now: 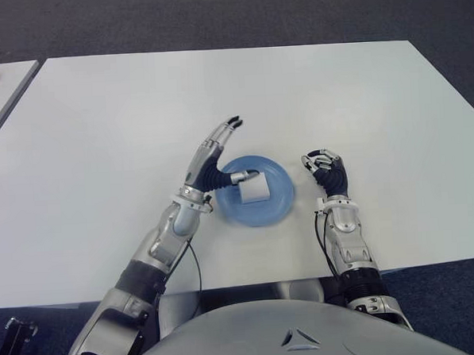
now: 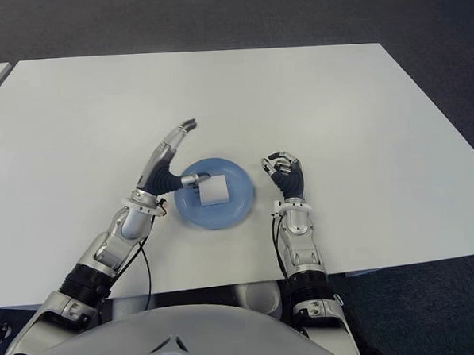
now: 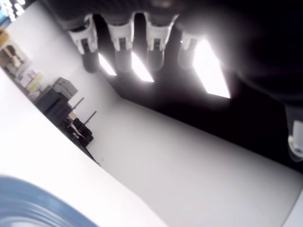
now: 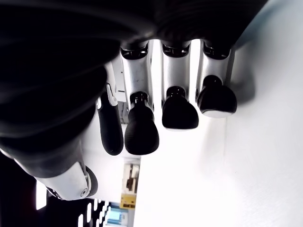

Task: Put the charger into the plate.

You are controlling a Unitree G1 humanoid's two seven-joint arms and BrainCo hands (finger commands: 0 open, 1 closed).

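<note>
Two hands showing over the white table, only the left one working. Sitting inside the blue plate, at its centre: the white block charger, flat on the plate's floor and not hanging over the rim. Hovering at the plate's left edge: the left hand, four fingers stretched out straight and pointing away from the robot, gripping nothing. Reaching sideways toward the charger: the thumb, its tip at or just beside the block's far edge; whether touching or a hair apart, impossible to tell. Looking like a hand just opened to let the block go, with the thumb perhaps lingering to steady it. Confirming the same in the left wrist view: straight fingers against the ceiling lights, nothing between them, a slice of blue rim below. Showing just to the right of the plate, idle: the right hand, fingers curled loosely inward on nothing, fingertips bent toward the palm in its own wrist view too. Judging the task essentially done; lifting the left hand straight up and back seeming safest, to avoid dragging the charger or nudging the light plate
</note>
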